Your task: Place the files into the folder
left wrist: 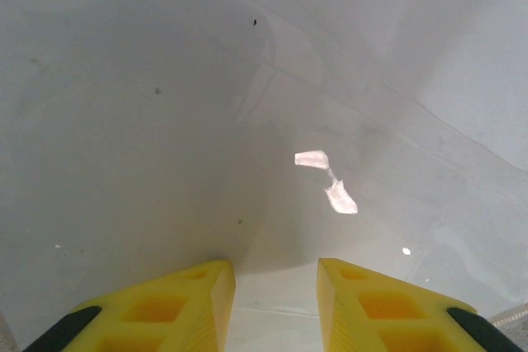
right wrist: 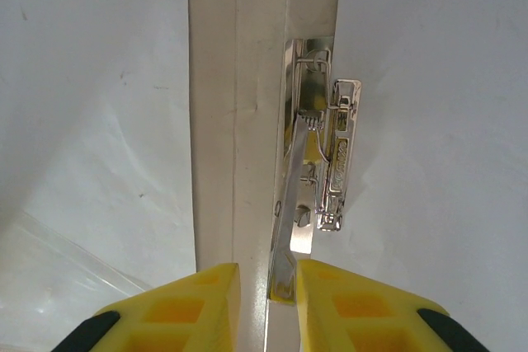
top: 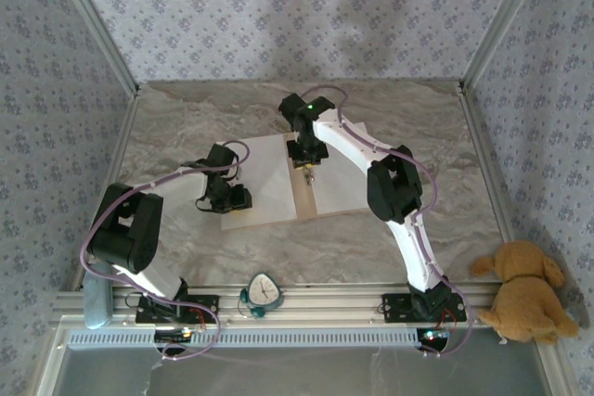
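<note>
Right wrist: I'm straddling the clip [right wrist: 318, 162] with right hand [right wrist: 268, 274], grip unclear; left hand [left wrist: 275, 274] spread on files [left wrist: 165, 121]; plush dog [top: 526, 289] nearby.

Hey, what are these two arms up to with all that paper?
They're filing paper. An open tan folder lies on the table with white sheets on both halves. The right gripper hangs over the centre fold, its fingers astride the lever of the metal clip. The left gripper, open, sits low over the left sheet.
</note>
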